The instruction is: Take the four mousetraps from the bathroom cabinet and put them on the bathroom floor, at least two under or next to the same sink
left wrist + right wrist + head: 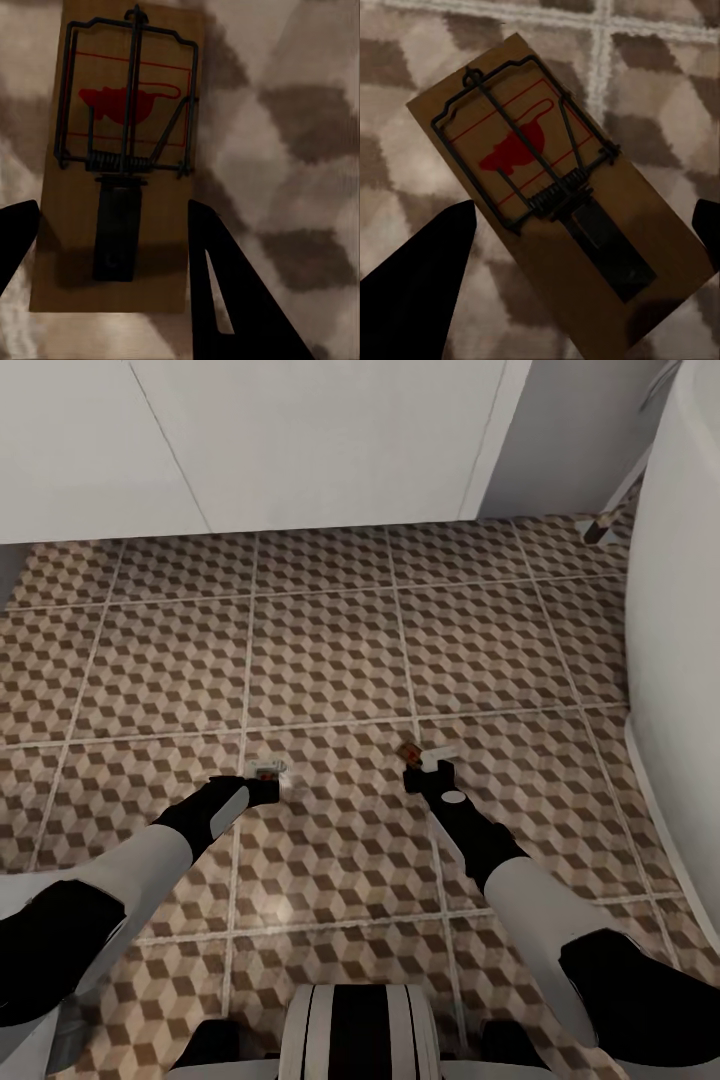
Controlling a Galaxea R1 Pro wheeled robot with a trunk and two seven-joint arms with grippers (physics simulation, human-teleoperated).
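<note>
A: Both grippers hold traps?
B: No. Left gripper [272, 784] clamps 1 trap [120, 157]; right gripper [425, 770] spread wide around another trap [559, 199], low over the floor [330, 650].
A: Advice?
B: Lower flat onto tiles, then release.

You are looking down at the bathroom floor [330, 650], cube-patterned tiles with pale grout; the white bathtub [680, 660] is standing on it at right.
</note>
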